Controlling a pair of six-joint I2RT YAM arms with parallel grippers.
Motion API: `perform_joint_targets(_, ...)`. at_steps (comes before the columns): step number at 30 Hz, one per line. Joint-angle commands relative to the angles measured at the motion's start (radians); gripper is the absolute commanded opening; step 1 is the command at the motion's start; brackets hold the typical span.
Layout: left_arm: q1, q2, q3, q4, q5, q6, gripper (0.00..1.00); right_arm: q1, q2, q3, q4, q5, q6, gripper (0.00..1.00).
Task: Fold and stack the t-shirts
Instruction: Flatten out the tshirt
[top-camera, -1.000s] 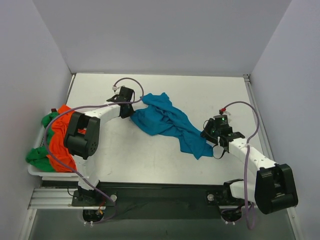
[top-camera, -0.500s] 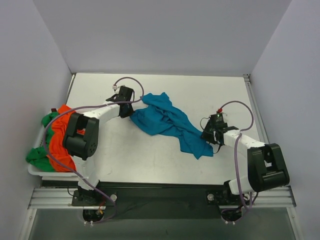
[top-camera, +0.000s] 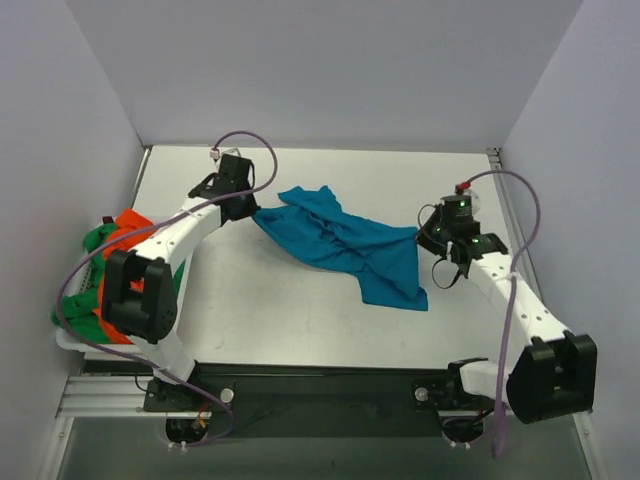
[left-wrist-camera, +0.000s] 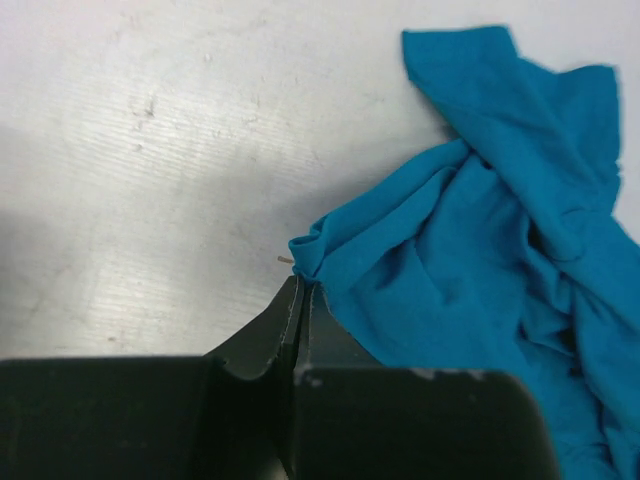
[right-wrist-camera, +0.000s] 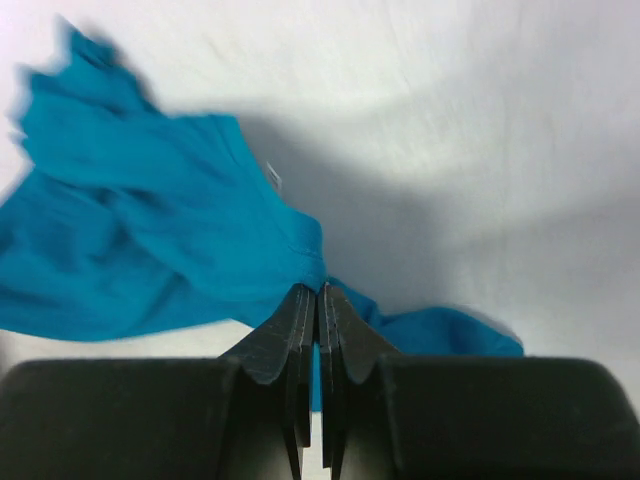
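Observation:
A teal-blue t-shirt (top-camera: 345, 243) is stretched across the middle of the table between both arms. My left gripper (top-camera: 252, 211) is shut on its left edge, the bunched cloth (left-wrist-camera: 310, 255) sitting right at the fingertips (left-wrist-camera: 297, 290). My right gripper (top-camera: 420, 236) is shut on the shirt's right edge (right-wrist-camera: 300, 262), with cloth pinched between the closed fingers (right-wrist-camera: 318, 300) and a flap hanging below. An orange t-shirt (top-camera: 122, 238) and a green t-shirt (top-camera: 75, 310) lie heaped in the basket at the left.
A white plastic basket (top-camera: 66, 343) hangs at the table's left edge. Grey walls close in the back and both sides. Purple cables loop above each wrist.
The right gripper has shut on the teal shirt's right edge and lifted it back and to the right. The left arm lifted its edge upward, and the shirt is spread about as wide as before.

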Motion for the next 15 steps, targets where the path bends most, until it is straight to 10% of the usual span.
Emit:
perform_joint_targets(1,0.038,-0.153,0.088,-0.071,0.002,0.042,0.0,-0.044,-0.112,0.179,-0.148,0.038,-0.03,0.0)
perform_joint_targets(15,0.099,-0.519,0.271,-0.244,0.082,0.079,0.0,-0.158,-0.338,0.524,-0.403,0.051,-0.072,0.0)
